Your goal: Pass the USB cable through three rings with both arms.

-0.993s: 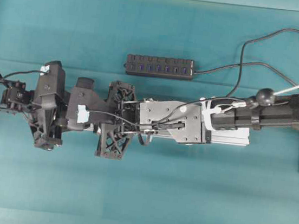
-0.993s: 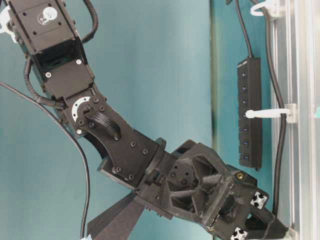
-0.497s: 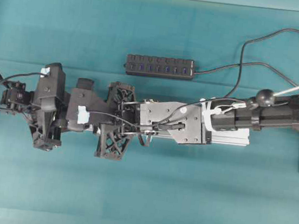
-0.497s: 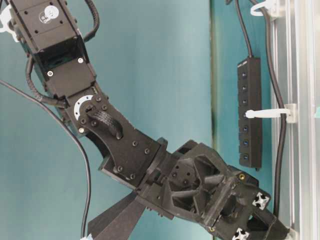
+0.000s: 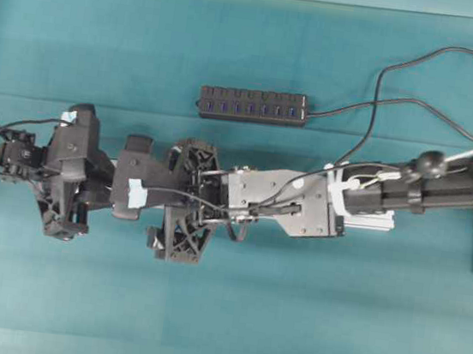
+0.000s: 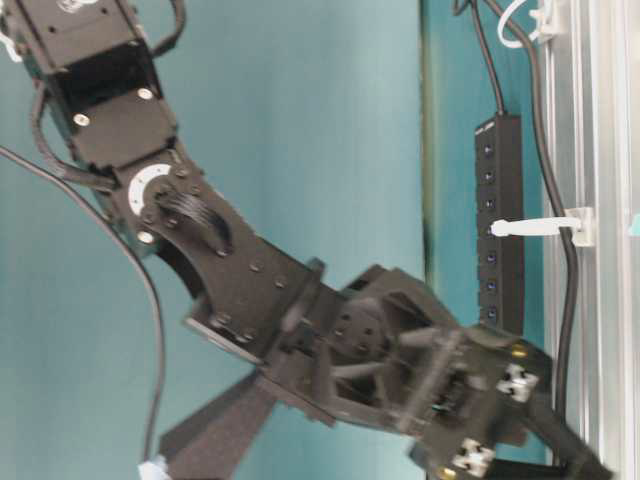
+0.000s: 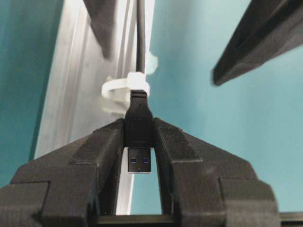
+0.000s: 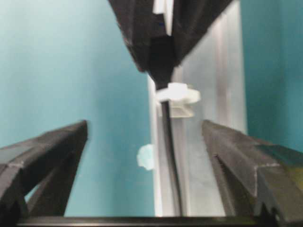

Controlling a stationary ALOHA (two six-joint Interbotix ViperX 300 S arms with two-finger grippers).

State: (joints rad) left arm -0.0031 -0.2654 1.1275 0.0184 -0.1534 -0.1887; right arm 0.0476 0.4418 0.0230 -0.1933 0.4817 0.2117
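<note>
Our left claw (image 7: 138,156) pinches the USB cable (image 7: 138,127) plug past a ring (image 7: 124,86); our right claw (image 8: 144,161) is spread, so the left can pull.

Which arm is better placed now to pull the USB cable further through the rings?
The left. Its claw is shut on the USB plug, just past a white ring on the rail. The right claw stands wide open, holding nothing.
</note>
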